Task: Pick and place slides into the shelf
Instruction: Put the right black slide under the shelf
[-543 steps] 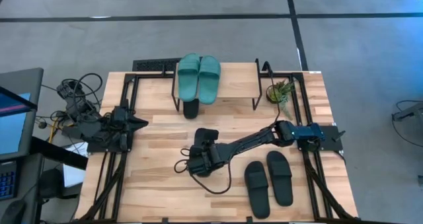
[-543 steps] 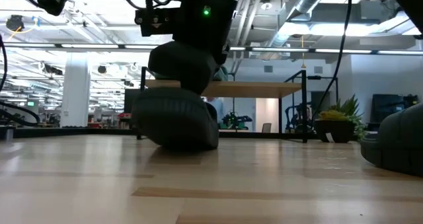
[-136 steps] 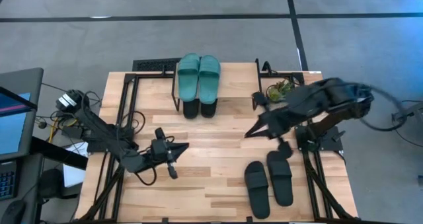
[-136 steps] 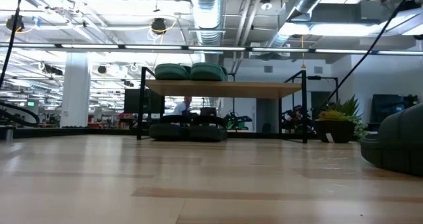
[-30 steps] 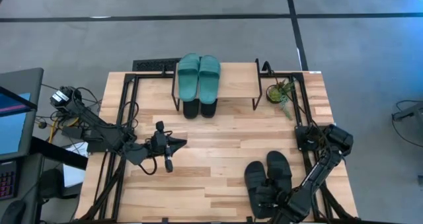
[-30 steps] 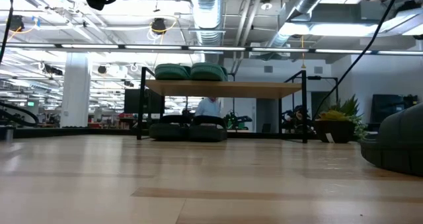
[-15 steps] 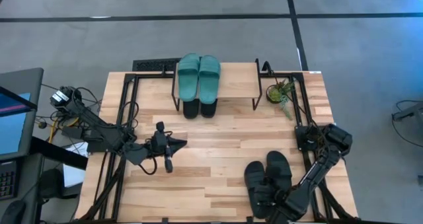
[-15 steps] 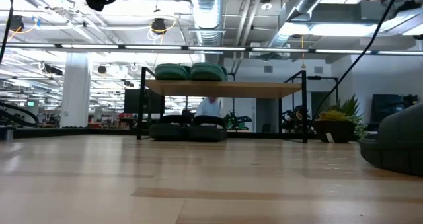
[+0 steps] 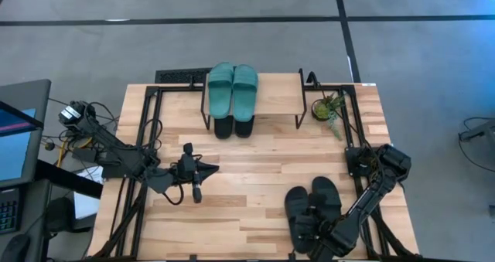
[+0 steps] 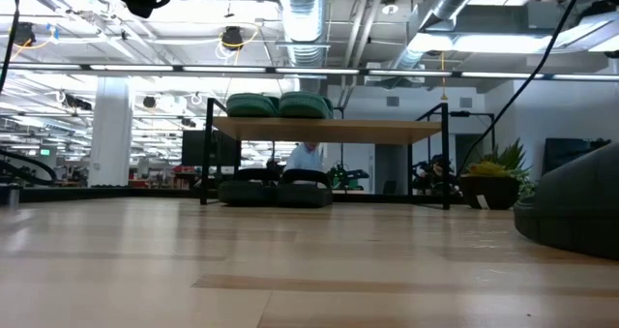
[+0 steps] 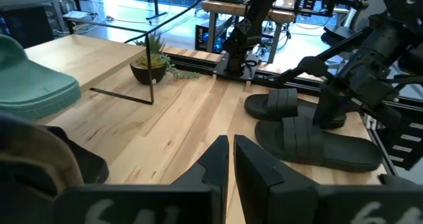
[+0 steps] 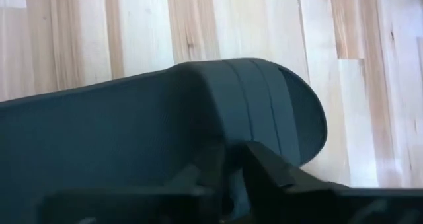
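Two teal slides [image 9: 232,88] lie on the top board of the shelf [image 9: 278,92]. A black pair [image 9: 232,127] stands under it on the table. Another black pair lies at the near right. My right gripper [image 9: 310,220] comes down between these two and is closing on the left slide [image 9: 296,210]. The right slide [image 9: 328,200] lies untouched beside it. My left gripper [image 9: 210,168] hovers shut over the table's left half, pointing right and holding nothing. My right gripper is closing its two fingers on the left black slide's strap [image 12: 254,98], on the side facing the other slide. The fingers slant down from the table's near right. The slide's sole still lies on the table.
A small potted plant [image 9: 329,107] stands at the far right, beside the shelf's right leg. Bare wood lies between the shelf and the near black pair. Cables and a monitor sit off the table's left edge.
My right gripper is closing on the left black slide of the near pair. That slide has shifted a little toward the table's left edge, and in the low view its dark bulk now reaches farther in from the right.
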`<state>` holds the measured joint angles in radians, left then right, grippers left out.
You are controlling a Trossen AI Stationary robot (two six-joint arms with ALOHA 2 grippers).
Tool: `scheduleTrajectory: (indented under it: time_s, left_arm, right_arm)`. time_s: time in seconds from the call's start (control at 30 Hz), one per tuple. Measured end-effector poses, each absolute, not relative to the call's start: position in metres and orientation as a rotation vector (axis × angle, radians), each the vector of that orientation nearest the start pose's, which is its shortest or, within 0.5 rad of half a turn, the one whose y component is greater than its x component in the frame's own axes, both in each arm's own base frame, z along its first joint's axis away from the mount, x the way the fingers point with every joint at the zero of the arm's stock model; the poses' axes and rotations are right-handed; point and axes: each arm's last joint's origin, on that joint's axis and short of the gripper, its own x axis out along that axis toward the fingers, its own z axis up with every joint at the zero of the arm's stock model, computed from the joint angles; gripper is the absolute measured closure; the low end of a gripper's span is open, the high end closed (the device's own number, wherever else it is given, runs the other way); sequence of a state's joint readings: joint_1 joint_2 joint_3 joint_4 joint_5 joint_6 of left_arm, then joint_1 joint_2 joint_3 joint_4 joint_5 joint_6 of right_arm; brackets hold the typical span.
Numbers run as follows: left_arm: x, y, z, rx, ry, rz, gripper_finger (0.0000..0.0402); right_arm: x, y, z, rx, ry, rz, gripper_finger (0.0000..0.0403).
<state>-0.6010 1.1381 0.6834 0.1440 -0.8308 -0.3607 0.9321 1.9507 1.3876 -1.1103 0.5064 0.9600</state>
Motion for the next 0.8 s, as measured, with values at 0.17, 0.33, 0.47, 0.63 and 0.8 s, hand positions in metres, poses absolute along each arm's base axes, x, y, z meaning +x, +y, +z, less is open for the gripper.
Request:
scheduleTrajectory:
  time_s: [0.17,0.33,0.47,0.63,0.8]
  left_arm:
    - [0.209,-0.118,0.262,-0.15,0.199,0.253,0.0388]
    - [0.208,-0.117,0.26,-0.136,0.216,0.256,0.0388]
    - [0.209,-0.117,0.26,-0.136,0.216,0.256,0.0388]
    - [0.209,-0.117,0.26,-0.13,0.216,0.255,0.0388]
    - [0.208,-0.117,0.259,-0.12,0.227,0.257,0.0388]
  right_arm:
    - [0.22,0.27,0.176,-0.253,1.191,-0.307,0.0391]
    - [0.224,0.267,0.178,-0.26,1.183,-0.321,0.0398]
    - [0.228,0.263,0.178,-0.281,1.192,-0.314,0.04]
    - [0.235,0.255,0.181,-0.305,1.2,-0.322,0.0401]
    - [0.238,0.24,0.192,-0.341,1.179,-0.379,0.0402]
